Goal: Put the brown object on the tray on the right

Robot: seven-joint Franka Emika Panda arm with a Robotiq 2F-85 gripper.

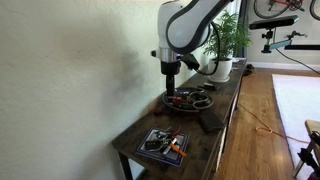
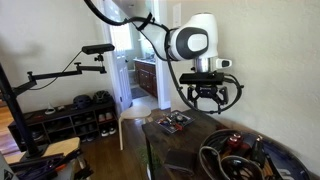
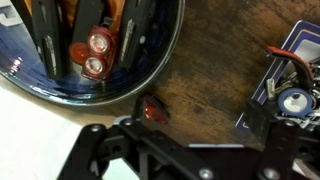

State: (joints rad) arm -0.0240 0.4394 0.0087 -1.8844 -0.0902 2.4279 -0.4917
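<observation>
The round dark tray [image 1: 190, 100] sits on the long wooden table, and it also shows in an exterior view [image 2: 240, 158]. In the wrist view its blue-black rim [image 3: 150, 70] fills the upper left. It holds dark tools with orange-brown parts and two red round pieces [image 3: 93, 53]. A small reddish-brown object [image 3: 153, 110] lies on the wood just outside the rim. My gripper [image 1: 171, 80] hangs above the tray's near edge. It is open and empty in both the exterior view [image 2: 210, 100] and the wrist view [image 3: 185, 135].
A square blue-and-white patterned tray [image 1: 163, 143] with small items stands near the table's end; it also shows in the wrist view [image 3: 292, 75]. A potted plant [image 1: 222, 62] stands behind the round tray. The wall runs along one side of the table.
</observation>
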